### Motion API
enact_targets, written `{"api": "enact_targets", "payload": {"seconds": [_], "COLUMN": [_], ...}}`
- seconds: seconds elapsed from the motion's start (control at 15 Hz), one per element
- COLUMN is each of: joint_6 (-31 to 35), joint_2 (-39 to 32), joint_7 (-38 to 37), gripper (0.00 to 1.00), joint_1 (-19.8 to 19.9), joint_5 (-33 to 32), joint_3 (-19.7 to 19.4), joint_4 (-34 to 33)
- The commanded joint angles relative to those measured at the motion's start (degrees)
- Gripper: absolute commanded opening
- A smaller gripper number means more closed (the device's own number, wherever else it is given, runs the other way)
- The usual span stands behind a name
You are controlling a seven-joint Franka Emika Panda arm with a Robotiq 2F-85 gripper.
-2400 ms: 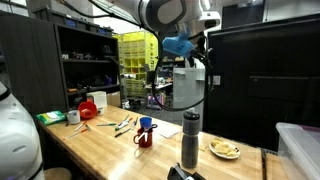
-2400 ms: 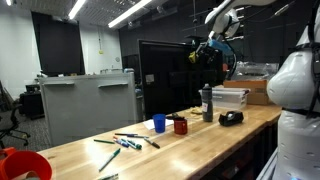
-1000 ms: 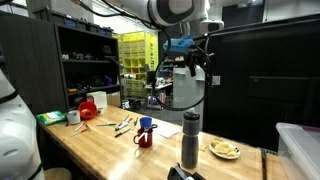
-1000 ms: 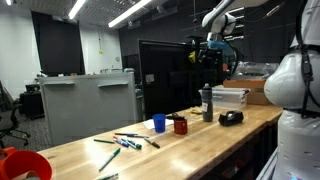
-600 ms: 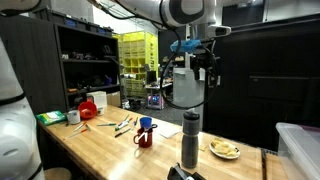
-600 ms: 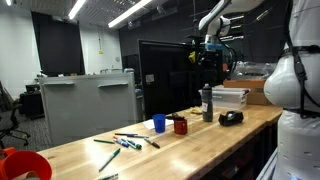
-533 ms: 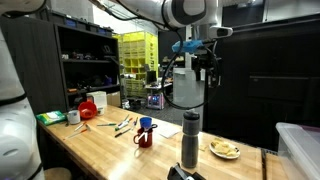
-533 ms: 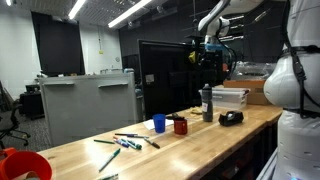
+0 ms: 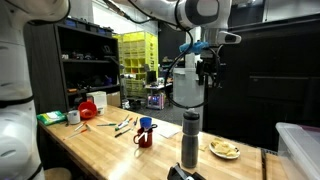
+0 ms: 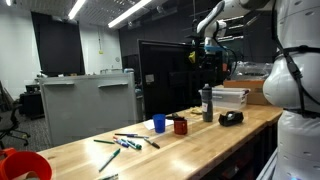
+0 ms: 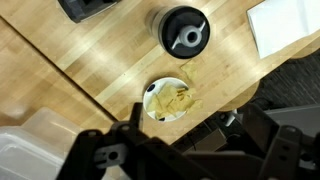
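plate [image 11: 170,101] beside bottle [image 11: 184,30], on table [image 11: 95,55]

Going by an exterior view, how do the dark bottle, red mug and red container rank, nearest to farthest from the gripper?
1. Dark bottle, standing nearly beneath the raised gripper in an exterior view.
2. Red mug, farther along the table.
3. Red container, at the far end.

The fingers [image 9: 209,72] have swung downward, now high above the plate [image 9: 224,150].
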State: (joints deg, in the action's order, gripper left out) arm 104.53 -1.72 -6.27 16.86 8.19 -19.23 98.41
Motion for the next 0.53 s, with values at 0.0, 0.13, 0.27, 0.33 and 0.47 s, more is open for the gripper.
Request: {"api": "enact_targets", "payload": {"seconds": [0.0,0.13,0.27,0.33,0.47], "joint_6": [-7.26,-9.88,-12.24,-13.39,-16.58], "joint_2": [-4.53,-6.74,-9.1,-10.29,-12.61], "joint_7": [-1.87,-2.79,-3.55,-4.0,-4.86], "gripper": [1.0,1.0,1.0,1.0,1.0], "joint_1": [1.77,2.76,3.95,4.54,6.06], "joint_5": [3.99,6.19,8.19,9.16,11.63], "joint_3": [-0.34,-0.52,-0.67,-0.67,-0.63], "joint_4": [-8.36,-12.1,-15.93,-17.81,-21.74]}}
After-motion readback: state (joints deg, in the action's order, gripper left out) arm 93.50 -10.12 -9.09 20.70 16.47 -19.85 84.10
